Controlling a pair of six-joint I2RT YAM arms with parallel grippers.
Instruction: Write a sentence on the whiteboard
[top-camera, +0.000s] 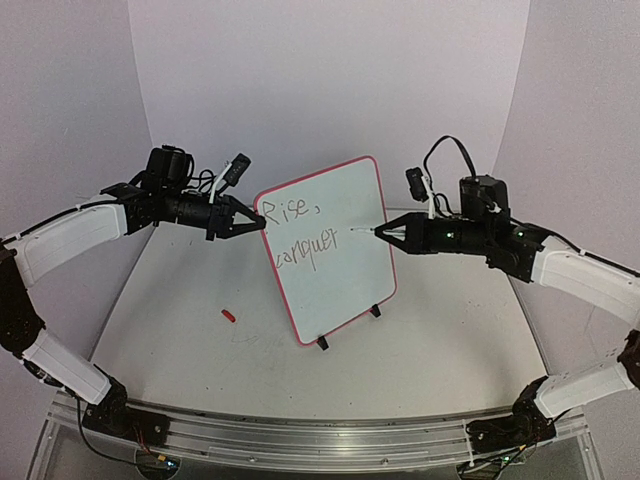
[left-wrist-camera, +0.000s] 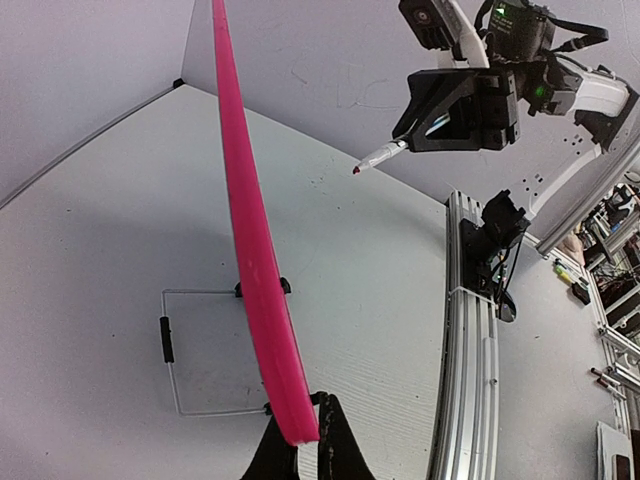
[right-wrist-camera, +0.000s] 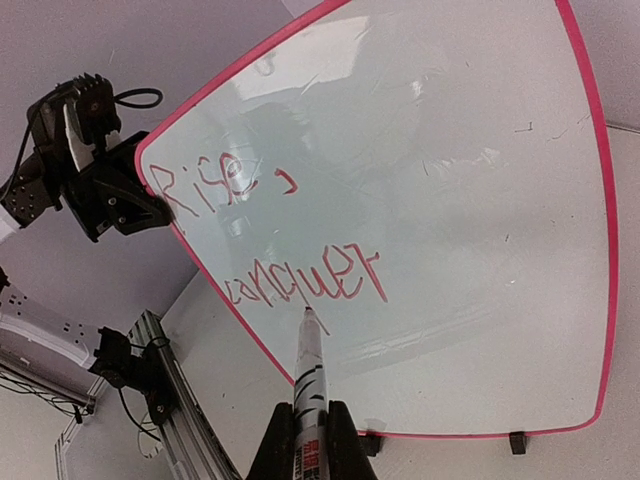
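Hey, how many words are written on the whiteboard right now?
2. "Rise," sits at the top left of the whiteboard; "conquer" sits on the line below, just above the tip of the marker. None seems hidden.

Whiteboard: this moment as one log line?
left gripper: shut on whiteboard rim | right gripper: shut on marker, tip off whiteboard | sentence: "Rise, conquer"

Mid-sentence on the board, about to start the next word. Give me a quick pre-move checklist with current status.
1. Left gripper clamped on the whiteboard's edge: ok.
2. Marker gripped in the right gripper, pointing at the board: ok.
3. Tip in contact with the surface: not ok, the left wrist view shows a gap.
4. Bare space under the sentence for the next word: ok.
5. Red cap lying clear of the board's feet: ok.
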